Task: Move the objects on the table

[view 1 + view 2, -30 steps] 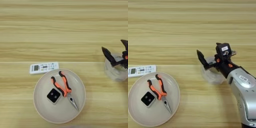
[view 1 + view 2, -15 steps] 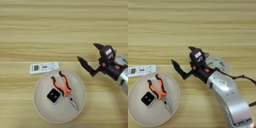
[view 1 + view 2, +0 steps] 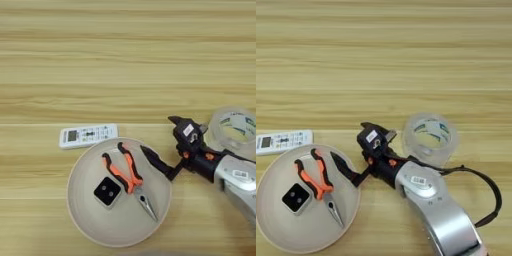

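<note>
- Where the silver forearm (image 3: 441, 215) crosses the lower right of the right eye view, it hides the desk (image 3: 100, 65) beneath it and runs out of the picture at the bottom edge; in the left eye view only its upper part shows, cut off at the right edge.
- The clear tape roll (image 3: 430, 137) shows whole in the right eye view, but the left eye view clips its right side; its lower rim sits just behind the wrist, and whether they touch cannot be told.
- The small white remote with grey screen (image 3: 88, 135) is whole in the left eye view and cut at the left edge in the right eye view.
- The pincer (image 3: 165, 142) is spread wide and grips nothing: one black finger reaches over the right rim of the round cream plate (image 3: 80, 205), the other points up the desk beside the wrist.
- The lower fingertip hangs just right of the orange-handled pliers (image 3: 127, 176), apart from them.
- The pliers and the small black square block with white dot (image 3: 107, 191) lie on the plate, the block left of the pliers; the remote lies just beyond the plate's upper left rim.
- The arm comes in from the lower right, slanting up and leftward, with a black cable (image 3: 491, 192) looping off its right side.
</note>
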`<state>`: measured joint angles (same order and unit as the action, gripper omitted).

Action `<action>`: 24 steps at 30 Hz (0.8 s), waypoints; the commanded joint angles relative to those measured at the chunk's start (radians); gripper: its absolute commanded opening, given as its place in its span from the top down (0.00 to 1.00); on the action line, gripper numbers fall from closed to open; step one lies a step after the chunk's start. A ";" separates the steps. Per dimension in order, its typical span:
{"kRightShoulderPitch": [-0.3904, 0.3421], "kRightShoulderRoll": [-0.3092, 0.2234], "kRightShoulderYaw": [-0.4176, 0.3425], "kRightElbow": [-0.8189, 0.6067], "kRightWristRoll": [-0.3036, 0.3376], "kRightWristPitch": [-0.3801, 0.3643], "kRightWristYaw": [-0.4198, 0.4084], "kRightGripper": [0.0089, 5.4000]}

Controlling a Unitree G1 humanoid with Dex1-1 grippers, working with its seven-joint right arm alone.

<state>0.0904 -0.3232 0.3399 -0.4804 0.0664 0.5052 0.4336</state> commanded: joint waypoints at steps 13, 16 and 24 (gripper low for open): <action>-0.033 0.018 0.070 0.078 -0.122 -0.111 -0.022 0.00; -0.038 0.017 0.073 0.107 -0.156 -0.137 -0.034 0.00; -0.056 0.011 0.056 0.165 -0.226 -0.186 -0.066 0.00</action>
<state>0.0806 -0.3061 0.4237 -0.3114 -0.1337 0.3571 0.3985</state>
